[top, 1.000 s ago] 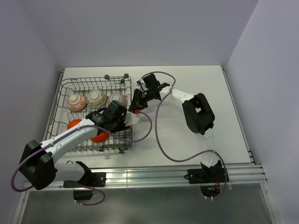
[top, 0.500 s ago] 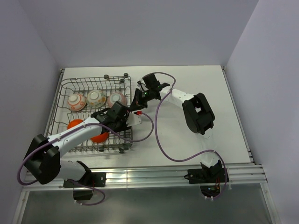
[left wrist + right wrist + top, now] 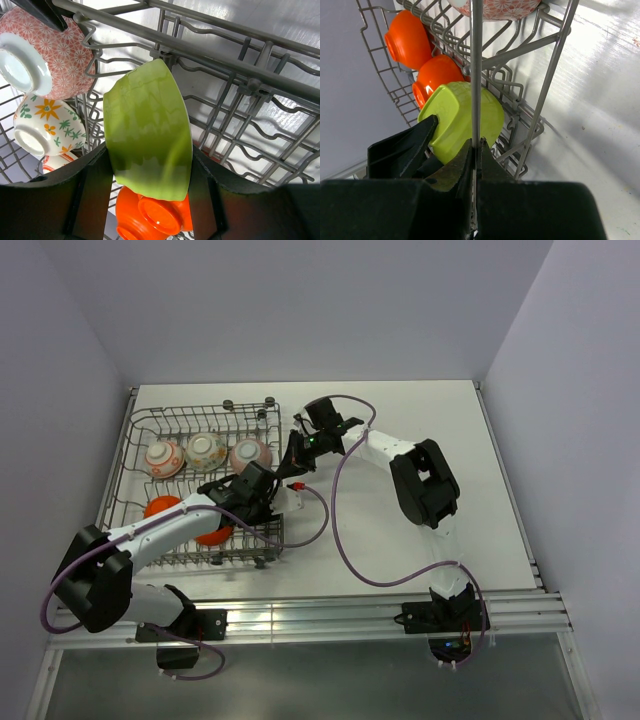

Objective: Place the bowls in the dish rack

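Pinching the lime-green bowl (image 3: 147, 145) across its width with the left gripper (image 3: 147, 175), fingers (image 3: 95, 185) spread partway and pressed against opposite sides of the green wall. Holding it on edge, probably to slot it upright between the tines (image 3: 220, 110) rather than lay it flat. Hanging inside the dish rack (image 3: 240, 75); cannot tell whether seated yet. Directly below the jaws, an orange bowl (image 3: 155, 215), already on edge, likely the green one's neighbour in the same row. Left of the jaws and beyond them, a red-patterned bowl (image 3: 50, 50) and a flower-patterned bowl (image 3: 42, 125), feet turned outward, standing in another row.

Clamping a thin wire (image 3: 475, 75) at the rack's side with the right gripper (image 3: 475, 160), jaws pressed together with only that wire between them. Most likely done to steady the rack against the push of loading. Beyond those jaws and left of the wire, the green bowl again, then the orange one, then a second orange bowl (image 3: 407, 37) farthest out, all three lined up on edge.
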`<state>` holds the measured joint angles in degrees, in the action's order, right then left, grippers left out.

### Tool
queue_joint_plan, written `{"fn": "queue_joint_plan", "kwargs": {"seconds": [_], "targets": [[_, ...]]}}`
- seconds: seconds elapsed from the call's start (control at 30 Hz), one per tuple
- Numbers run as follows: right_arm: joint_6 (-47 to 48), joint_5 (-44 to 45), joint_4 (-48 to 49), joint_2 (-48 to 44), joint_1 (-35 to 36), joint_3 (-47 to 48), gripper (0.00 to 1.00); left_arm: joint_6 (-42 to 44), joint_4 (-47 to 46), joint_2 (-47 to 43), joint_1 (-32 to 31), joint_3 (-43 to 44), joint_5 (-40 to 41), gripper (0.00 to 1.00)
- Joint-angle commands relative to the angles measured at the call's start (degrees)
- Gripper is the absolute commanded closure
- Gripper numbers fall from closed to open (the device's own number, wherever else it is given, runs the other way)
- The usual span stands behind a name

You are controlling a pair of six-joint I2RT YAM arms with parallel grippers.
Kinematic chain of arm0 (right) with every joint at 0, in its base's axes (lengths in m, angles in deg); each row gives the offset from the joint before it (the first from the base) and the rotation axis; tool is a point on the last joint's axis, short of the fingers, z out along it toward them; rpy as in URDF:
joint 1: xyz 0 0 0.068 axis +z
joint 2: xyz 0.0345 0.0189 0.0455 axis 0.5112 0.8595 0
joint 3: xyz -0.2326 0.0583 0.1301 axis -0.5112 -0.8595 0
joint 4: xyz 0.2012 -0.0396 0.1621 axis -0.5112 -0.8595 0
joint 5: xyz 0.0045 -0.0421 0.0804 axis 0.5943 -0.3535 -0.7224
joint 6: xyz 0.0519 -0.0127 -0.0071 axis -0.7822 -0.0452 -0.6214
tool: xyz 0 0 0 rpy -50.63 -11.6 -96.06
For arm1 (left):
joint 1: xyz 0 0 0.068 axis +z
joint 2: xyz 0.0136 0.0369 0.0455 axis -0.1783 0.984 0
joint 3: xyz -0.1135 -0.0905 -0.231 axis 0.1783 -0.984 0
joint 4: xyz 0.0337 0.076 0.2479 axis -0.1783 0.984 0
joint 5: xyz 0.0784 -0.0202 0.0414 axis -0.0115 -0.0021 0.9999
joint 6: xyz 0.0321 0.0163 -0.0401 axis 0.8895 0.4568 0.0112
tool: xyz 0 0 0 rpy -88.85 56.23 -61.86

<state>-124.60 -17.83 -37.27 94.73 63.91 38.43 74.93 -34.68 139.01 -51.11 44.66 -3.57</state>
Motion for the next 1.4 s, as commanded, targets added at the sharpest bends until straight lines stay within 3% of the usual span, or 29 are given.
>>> {"fn": "queue_joint_plan", "kwargs": {"seconds": [0.0, 0.03, 0.07, 0.17, 0.2, 0.57, 0.93, 1.0, 1.07, 1.23, 1.33, 1.37], "targets": [[1.81, -1.23, 1.58, 0.38, 0.41, 1.78, 1.00, -0.58, 1.86, -0.70, -0.91, 0.23, -2.88, 0.52], [1.81, -1.32, 1.40, 0.38, 0.41, 1.87, 1.00, -0.67, 2.38, -0.87, -1.08, 0.23, -3.67, 0.52], [1.98, -1.23, 1.31, 0.47, 0.41, 1.96, 1.00, -0.76, 2.48, -1.13, -1.17, 0.14, -4.02, 0.40], [2.25, -1.14, 0.96, 0.47, 0.41, 2.22, 1.00, -0.76, 3.00, -1.66, -1.61, -0.30, -4.55, 0.37], [2.42, -1.23, 0.87, 0.47, 0.41, 2.22, 1.00, -0.93, 3.09, -1.66, -1.79, -0.39, -4.82, 0.20], [3.30, -0.97, 0.17, 0.38, 0.06, 2.13, 1.00, -2.69, 6.87, -3.86, -2.58, 0.31, -7.10, 0.13], [5.93, -0.09, -1.50, -0.32, 0.14, 2.31, 1.00, -8.40, 13.28, -7.73, -3.99, 7.87, -8.60, 0.10], [6.72, 0.17, -2.20, -0.58, 0.14, 2.66, 1.00, -10.59, 13.64, -9.12, -3.98, 9.27, -8.69, 0.05], [7.43, 0.70, -2.99, -0.76, 0.14, 2.84, 0.94, -12.61, 13.20, -10.79, -4.07, 9.63, -8.95, 0.00], [8.22, 1.23, -4.22, -1.28, -0.12, 2.49, 0.83, -17.80, 11.97, -12.74, -2.50, 12.00, -10.70, 0.00], [8.14, 1.84, -4.40, -2.25, -0.38, 1.18, 0.52, -21.84, 11.53, -12.91, 2.14, 15.59, -16.48, 0.00], [8.05, 1.84, -4.14, -2.69, -0.47, 0.73, 0.47, -21.85, 11.53, -12.91, 3.65, 15.61, -16.51, 0.01]]}}
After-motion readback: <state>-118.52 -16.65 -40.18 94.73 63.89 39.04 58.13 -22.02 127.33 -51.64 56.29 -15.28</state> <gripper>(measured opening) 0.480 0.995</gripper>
